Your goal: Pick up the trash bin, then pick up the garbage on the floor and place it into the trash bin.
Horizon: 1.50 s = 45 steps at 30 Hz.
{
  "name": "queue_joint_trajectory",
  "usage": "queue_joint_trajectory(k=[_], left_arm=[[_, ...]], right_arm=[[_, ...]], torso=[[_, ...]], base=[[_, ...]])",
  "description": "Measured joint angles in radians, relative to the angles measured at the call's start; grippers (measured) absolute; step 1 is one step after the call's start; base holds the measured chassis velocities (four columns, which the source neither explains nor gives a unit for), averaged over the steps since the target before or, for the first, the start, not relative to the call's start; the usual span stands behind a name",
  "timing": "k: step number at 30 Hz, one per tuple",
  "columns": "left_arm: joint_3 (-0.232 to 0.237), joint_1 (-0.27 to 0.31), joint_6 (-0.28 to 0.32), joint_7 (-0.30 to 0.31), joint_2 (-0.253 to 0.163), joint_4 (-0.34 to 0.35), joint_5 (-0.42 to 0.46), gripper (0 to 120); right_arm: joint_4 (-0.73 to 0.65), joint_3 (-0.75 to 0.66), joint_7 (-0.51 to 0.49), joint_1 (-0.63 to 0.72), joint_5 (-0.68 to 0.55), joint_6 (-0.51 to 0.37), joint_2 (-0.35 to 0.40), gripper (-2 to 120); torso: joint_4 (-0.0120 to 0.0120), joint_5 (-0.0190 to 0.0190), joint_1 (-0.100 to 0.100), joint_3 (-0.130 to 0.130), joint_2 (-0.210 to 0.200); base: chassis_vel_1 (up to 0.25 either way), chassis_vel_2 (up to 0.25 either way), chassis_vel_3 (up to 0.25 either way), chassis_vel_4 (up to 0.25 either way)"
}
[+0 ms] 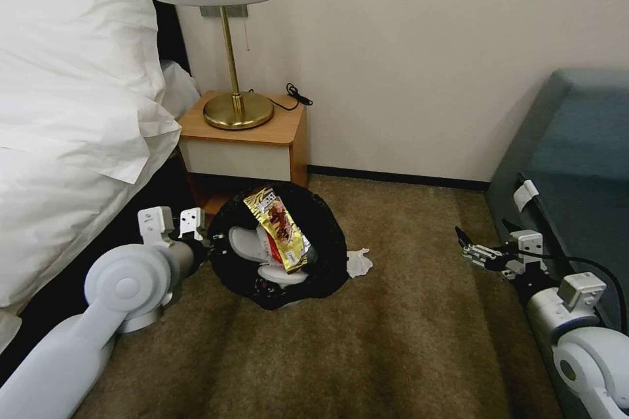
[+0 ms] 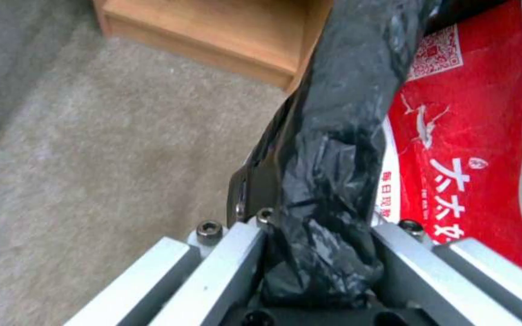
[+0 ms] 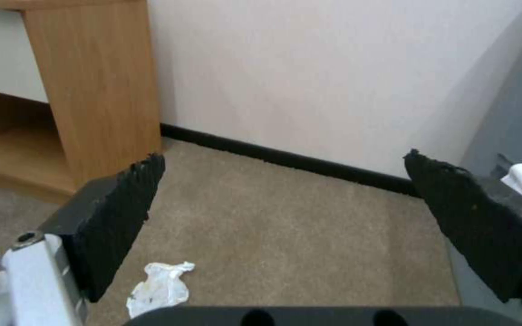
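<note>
The left end effector holds the trash bin by its rim, and the wide-open right end effector must next grab the tissue on the floor.

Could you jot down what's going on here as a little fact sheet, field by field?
Setting: carpeted bedroom floor by a nightstand
Left end effector: shut on the trash bin rim
In the bin: gold snack packet, white slipper, red wrapper
On the floor: crumpled tissue
Right end effector: open, empty, near the blue sofa
</note>
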<state>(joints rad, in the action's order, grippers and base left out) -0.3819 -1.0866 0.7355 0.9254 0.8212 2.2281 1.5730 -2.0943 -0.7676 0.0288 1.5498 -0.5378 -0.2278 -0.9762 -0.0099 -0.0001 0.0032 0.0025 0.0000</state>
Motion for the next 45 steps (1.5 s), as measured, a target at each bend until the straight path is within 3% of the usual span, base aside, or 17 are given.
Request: queue_joint_trajectory(k=[3,5,9,11,17,29,36,45], left_arm=[[-0.006,-0.008,0.000,0.000,-0.001,0.004,-0.001,0],[-0.056,-0.071,0.000,0.001,-0.004,0.029,-0.006,0],[-0.081,-0.104,0.000,0.001,0.001,0.043,-0.009,0],[-0.113,-0.157,0.000,0.001,0.007,0.068,-0.015,0],[-0.164,-0.225,0.000,0.001,0.019,0.099,-0.022,0],[-0.212,-0.265,0.000,0.007,0.024,0.122,-0.019,0],[-0.282,-0.345,0.000,0.021,0.036,0.153,-0.011,0],[-0.306,-0.357,0.000,0.021,0.041,0.156,-0.011,0]], right_arm=[[0.001,0.002,0.000,-0.001,0.000,0.000,0.000,100],[0.006,0.019,0.000,-0.010,0.001,-0.003,0.000,100],[0.009,0.034,0.001,-0.013,0.002,-0.003,0.000,100],[0.010,0.051,0.001,-0.018,0.006,-0.003,-0.002,100],[0.013,0.071,0.000,-0.031,0.007,-0.003,-0.002,100],[0.021,0.103,-0.002,-0.049,0.008,-0.003,0.004,100],[0.044,0.138,-0.002,-0.074,0.006,-0.004,0.012,100],[0.067,0.186,-0.002,-0.105,0.006,-0.004,0.014,100]], torso=[[0.0000,0.0000,0.000,0.000,0.000],[0.0001,-0.0001,0.000,0.000,0.000],[0.0001,0.0001,0.000,0.000,0.000],[-0.0001,0.0001,0.000,0.000,0.000],[0.0000,0.0000,0.000,0.000,0.000],[-0.0001,0.0001,0.000,0.000,0.000],[0.0001,0.0001,0.000,0.000,0.000],[0.0000,0.0001,0.000,0.000,0.000]], base=[[0.000,0.000,0.000,0.000],[0.000,0.000,0.000,0.000],[0.000,0.000,0.000,0.000],[0.000,0.000,0.000,0.000],[-0.023,0.029,0.026,-0.026],[-0.074,0.067,0.073,-0.068],[-0.059,0.046,0.054,-0.041],[-0.057,0.051,0.049,-0.065]])
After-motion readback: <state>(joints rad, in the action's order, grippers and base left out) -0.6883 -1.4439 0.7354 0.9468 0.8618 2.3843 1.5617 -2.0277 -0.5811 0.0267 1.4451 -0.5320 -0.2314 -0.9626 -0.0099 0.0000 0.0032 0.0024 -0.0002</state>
